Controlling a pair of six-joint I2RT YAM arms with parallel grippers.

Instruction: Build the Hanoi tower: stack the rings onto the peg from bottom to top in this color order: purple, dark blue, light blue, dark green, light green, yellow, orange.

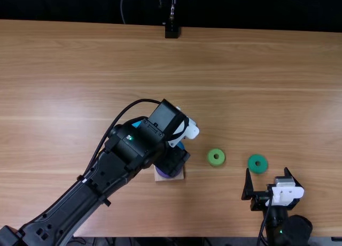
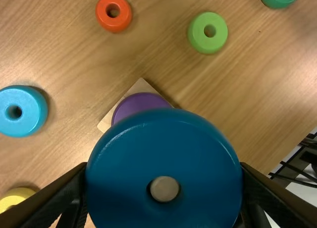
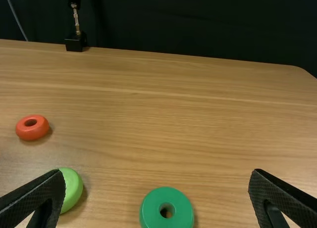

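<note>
My left gripper (image 1: 173, 159) is over the wooden base (image 1: 160, 178), where the purple ring (image 1: 163, 174) lies. In the left wrist view, that gripper (image 2: 164, 174) is shut on the dark blue ring (image 2: 163, 139); the peg's tip (image 2: 164, 189) shows in the ring's hole, and the purple ring (image 2: 141, 103) is lower down, partly hidden. How far the dark blue ring is down the peg I cannot tell. My right gripper (image 1: 267, 170) stands open by the dark green ring (image 1: 257, 163); in its wrist view the gripper (image 3: 157, 172) has nothing between its fingers.
Loose on the table (image 1: 240, 85) lie the light green ring (image 1: 216, 157), light blue ring (image 2: 21, 111), orange ring (image 2: 114, 13) and yellow ring (image 2: 16, 197). A black stand (image 1: 171, 31) is at the far edge. The left arm crosses the near left area.
</note>
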